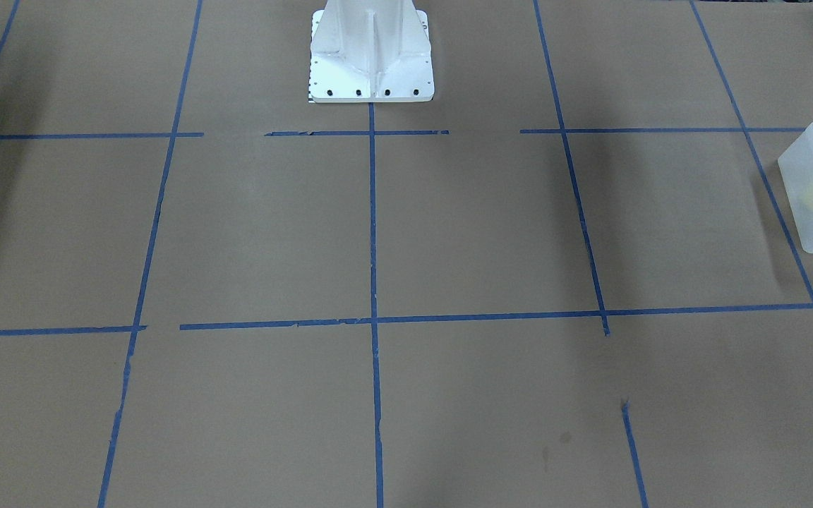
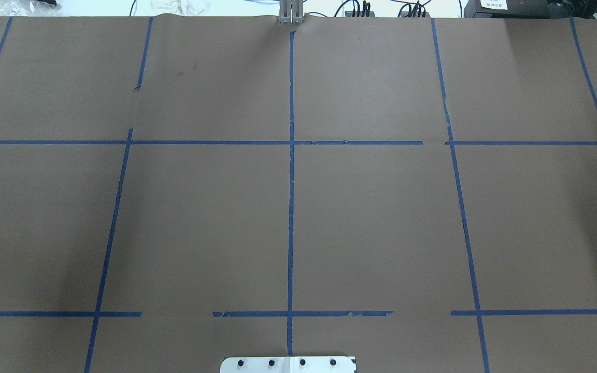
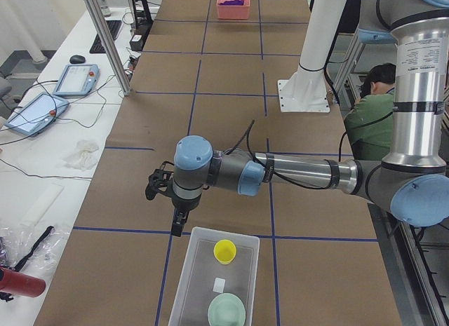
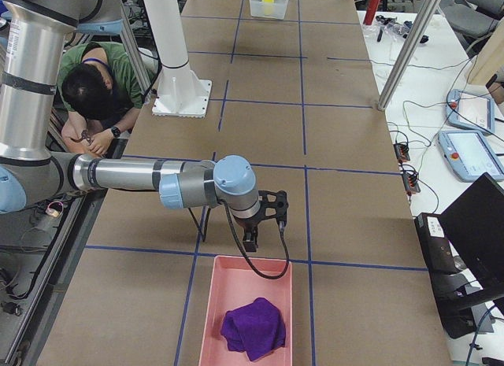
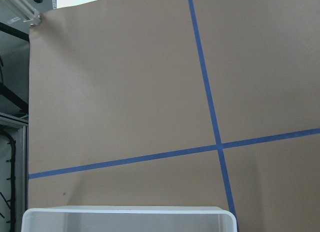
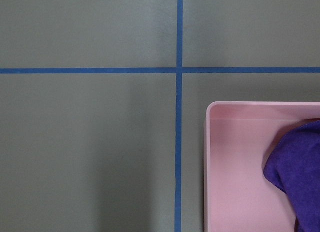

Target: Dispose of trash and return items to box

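Pointing down, the left gripper (image 3: pixel 177 230) hung just beside the box (image 3: pixel 198 270) and the right gripper (image 4: pixel 250 244) beside a pink tray (image 4: pixel 207 319); how their jaws stood could not be told. The yellow tumbler (image 3: pixel 224 251) and mint bowl (image 3: pixel 226 310) sat inside the box

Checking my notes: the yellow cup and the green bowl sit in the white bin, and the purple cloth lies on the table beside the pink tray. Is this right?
Not quite. The purple cloth lies inside the pink tray, not beside it; the exterior right view shows this. The yellow cup and green bowl do sit in the white bin.
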`<state>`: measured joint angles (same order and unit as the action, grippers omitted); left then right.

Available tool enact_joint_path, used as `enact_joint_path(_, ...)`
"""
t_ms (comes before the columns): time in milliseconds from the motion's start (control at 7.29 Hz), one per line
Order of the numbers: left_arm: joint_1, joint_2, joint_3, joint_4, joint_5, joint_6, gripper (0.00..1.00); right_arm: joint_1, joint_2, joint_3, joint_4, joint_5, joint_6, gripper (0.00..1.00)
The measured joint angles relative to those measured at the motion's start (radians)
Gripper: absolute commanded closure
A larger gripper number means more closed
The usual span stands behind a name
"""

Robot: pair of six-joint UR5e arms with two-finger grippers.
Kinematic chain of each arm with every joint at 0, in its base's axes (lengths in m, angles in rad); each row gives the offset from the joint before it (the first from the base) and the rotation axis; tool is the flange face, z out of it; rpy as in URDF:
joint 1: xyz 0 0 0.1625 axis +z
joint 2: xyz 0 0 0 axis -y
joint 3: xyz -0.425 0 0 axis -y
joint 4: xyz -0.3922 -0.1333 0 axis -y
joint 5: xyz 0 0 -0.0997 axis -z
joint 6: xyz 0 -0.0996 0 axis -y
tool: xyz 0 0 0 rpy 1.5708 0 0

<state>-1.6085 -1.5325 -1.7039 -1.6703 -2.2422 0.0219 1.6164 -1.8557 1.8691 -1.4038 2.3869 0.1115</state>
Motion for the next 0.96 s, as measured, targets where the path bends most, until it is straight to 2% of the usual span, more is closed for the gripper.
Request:
enact_joint_path(411,0.005,-0.034,0.015,0.156,-0.009,0.028,0.00,-0.010,0.061,-0.041,-0.009,0.019,0.048,0.00)
enact_joint_path(686,0.004,-0.032,0.044,0.191,-0.067,0.051,0.00,-0.013,0.148,-0.125,-0.009,0.090,0.109,0.00)
enact_joint_path(960,0.003,-0.023,0.063,0.198,-0.099,0.086,0.00,-0.014,0.194,-0.180,-0.003,0.114,0.132,0.00)
